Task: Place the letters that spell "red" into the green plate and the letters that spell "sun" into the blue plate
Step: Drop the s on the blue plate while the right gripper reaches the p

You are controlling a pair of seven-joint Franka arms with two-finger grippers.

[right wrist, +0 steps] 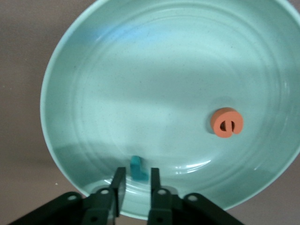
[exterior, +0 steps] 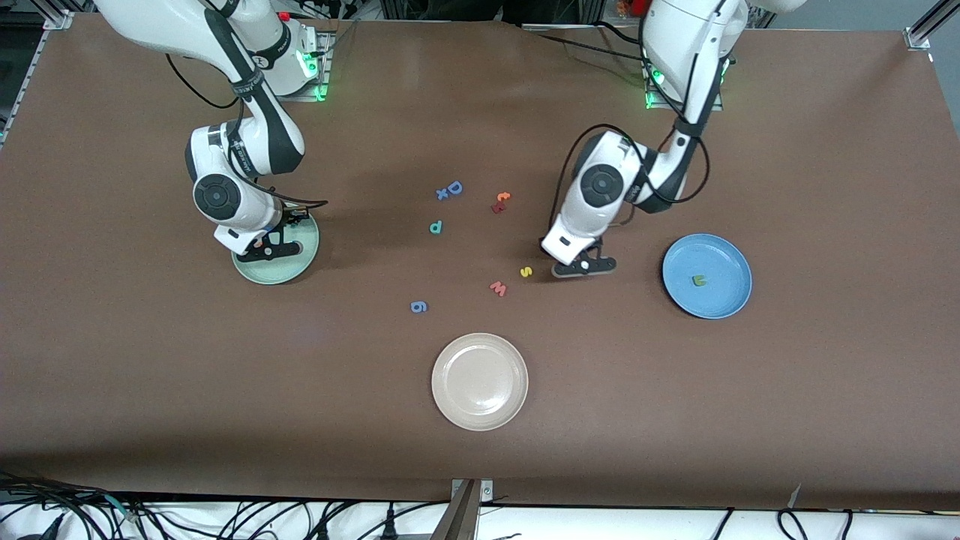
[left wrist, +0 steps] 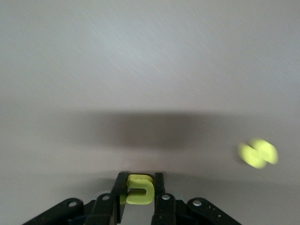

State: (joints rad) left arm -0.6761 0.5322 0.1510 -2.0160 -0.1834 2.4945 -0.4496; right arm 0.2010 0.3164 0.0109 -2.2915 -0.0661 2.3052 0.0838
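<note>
Yellow "u" [left wrist: 139, 190] pinched in left claw [left wrist: 139, 193], yellow "s" [left wrist: 257, 153] nearby

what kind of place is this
Probably a robotics lab test bench: two Franka arms bolted to a brown table, loose cables along its edge, and foam letters such as the pink w laid out beside a cream plate.

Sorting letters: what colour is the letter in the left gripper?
Yellow u, clearest in the left wrist view.

Glossy green plate [right wrist: 93, 70], matt foam-like orange "e" [right wrist: 227, 122], matt brown table [exterior: 750, 412].
</note>
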